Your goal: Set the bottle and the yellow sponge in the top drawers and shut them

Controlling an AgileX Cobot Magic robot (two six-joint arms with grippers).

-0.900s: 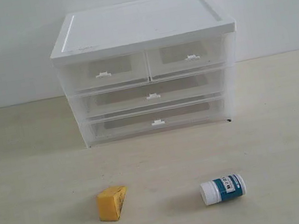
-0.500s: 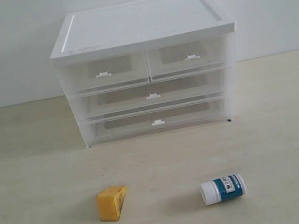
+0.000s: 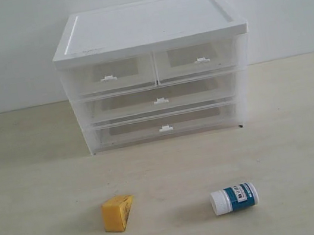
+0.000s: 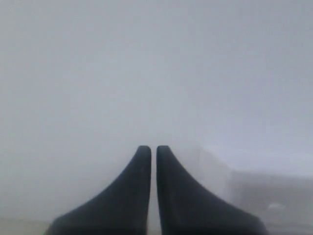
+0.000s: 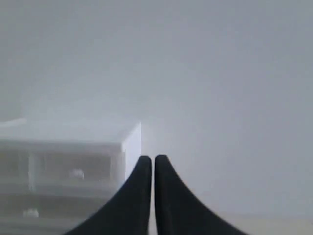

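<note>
Right wrist view, top drawers beyond gripper

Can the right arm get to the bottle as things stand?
Probably yes. The bottle lies on its side on the table, apart from the yellow sponge and the cabinet. The right gripper is shut and must open first.

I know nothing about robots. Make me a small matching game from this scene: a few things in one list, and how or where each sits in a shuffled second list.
1. yellow sponge
2. bottle
3. top drawers
4. left gripper

A. lying on its side, cap towards the sponge
B. pushed in, side by side
C. fingers together, holding nothing
D. on the table, left of the bottle

Pairs: 1-D, 2-A, 3-B, 4-C
</note>
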